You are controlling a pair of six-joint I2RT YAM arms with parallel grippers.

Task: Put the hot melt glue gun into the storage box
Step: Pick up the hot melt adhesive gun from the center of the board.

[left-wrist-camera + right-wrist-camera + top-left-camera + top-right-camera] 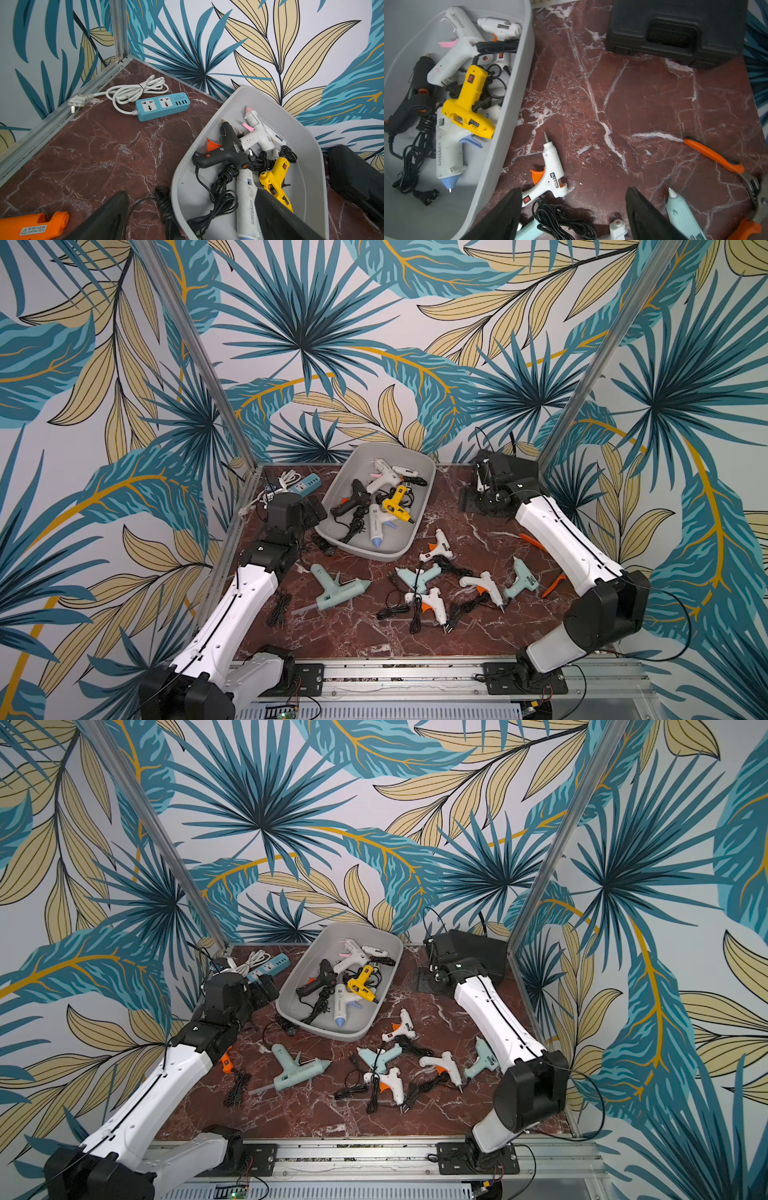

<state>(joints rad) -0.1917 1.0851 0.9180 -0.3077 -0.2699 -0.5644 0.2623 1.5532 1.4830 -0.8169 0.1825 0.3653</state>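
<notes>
The light-grey storage box (332,506) stands at the back middle of the table and holds several glue guns: a yellow one (397,504), a black one (353,497) and white ones (384,470). More glue guns lie loose in front of it, among them a large teal one (336,587) and a small white one (552,166). An orange glue gun (31,226) lies by my left arm. My left gripper (190,192) hangs open just left of the box. The right gripper (574,190) is open and empty above the table, beside the small white gun.
A black hard case (675,31) sits at the back right. A blue power strip (163,106) with a coiled white cable lies in the back left corner. Orange-handled pliers (716,155) lie at the right edge. Black cords (392,610) trail among the loose guns.
</notes>
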